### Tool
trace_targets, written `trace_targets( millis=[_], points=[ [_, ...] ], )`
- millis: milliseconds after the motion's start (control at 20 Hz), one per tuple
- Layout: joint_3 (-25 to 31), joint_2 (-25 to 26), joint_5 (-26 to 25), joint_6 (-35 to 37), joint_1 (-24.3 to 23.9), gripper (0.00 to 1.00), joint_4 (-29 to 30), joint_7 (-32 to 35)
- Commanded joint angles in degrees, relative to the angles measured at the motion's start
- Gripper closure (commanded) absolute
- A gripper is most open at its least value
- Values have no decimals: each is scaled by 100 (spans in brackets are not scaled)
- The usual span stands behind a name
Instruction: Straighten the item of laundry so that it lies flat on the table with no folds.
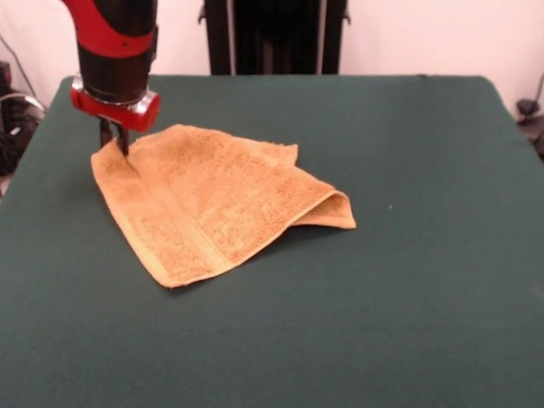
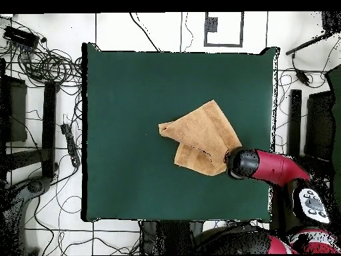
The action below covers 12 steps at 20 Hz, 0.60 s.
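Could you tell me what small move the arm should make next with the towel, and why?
Probably draw that corner outward, away from the fold. The gripper stands at one corner of the towel, which lies folded over itself on the table, a doubled flap at the opposite end. The gripper holds the cloth.

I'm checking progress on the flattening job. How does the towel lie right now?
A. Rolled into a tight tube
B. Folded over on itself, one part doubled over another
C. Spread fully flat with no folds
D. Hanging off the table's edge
B: the towel has one part doubled over another, with a rounded fold at one end, and sits well inside the table.
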Motion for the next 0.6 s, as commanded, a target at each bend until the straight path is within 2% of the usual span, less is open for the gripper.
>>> trace_targets(
  millis=[50,250,600],
  points=[
    [1119,404,-381,853,-133,100,-931,-1528],
    [1408,375,-512,1371,-215,100,-1291,-1975],
    [1786,409,-755,1887,-227,100,-1682,-2287]
  ],
)
